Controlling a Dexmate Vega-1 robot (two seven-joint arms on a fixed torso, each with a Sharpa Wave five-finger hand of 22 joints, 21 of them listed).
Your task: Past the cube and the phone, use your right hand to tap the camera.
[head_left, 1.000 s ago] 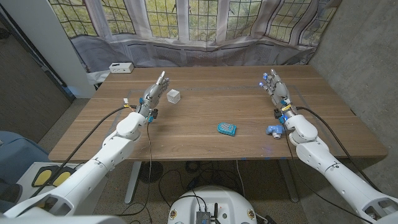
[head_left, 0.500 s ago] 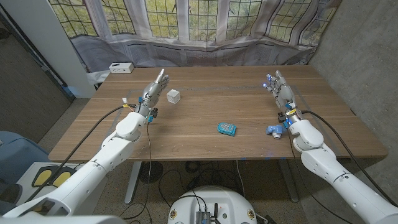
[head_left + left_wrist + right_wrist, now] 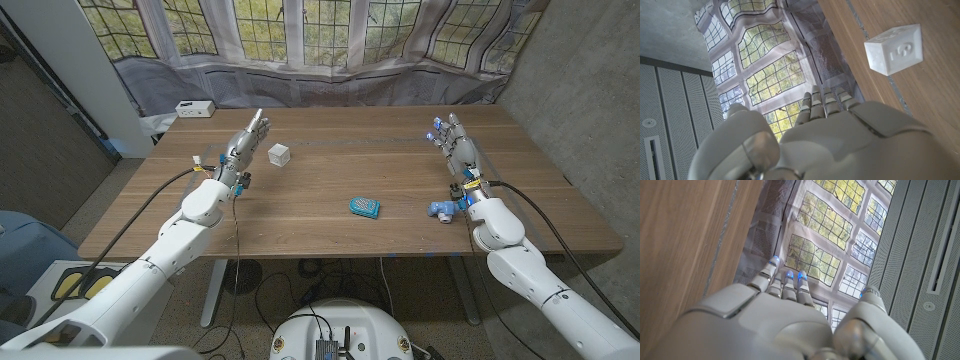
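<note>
My right hand (image 3: 456,143) is raised over the table's right side with its fingers extended and apart, holding nothing; the right wrist view shows the straight fingers (image 3: 786,282) tipped with blue lights, aimed at the windows rather than at any object. The camera (image 3: 441,210) — a small blue-and-white item, too small to judge further — sits near the front edge, just beside my right forearm and well behind the fingertips. In my judgement a clean tap calls for drawing the hand back toward the robot and lowering it, then touching lightly with the fingertips, since so small a piece may skid on the smooth boards. The phone (image 3: 365,207), a flat teal rectangle, lies near the camera toward the table's middle; contact with it should be avoided. My left hand (image 3: 246,142) is likewise spread and empty, close to the cube (image 3: 279,154), a white matte block with rounded corners and a marked face. The table (image 3: 330,180) is brown wood with a straight grain.
</note>
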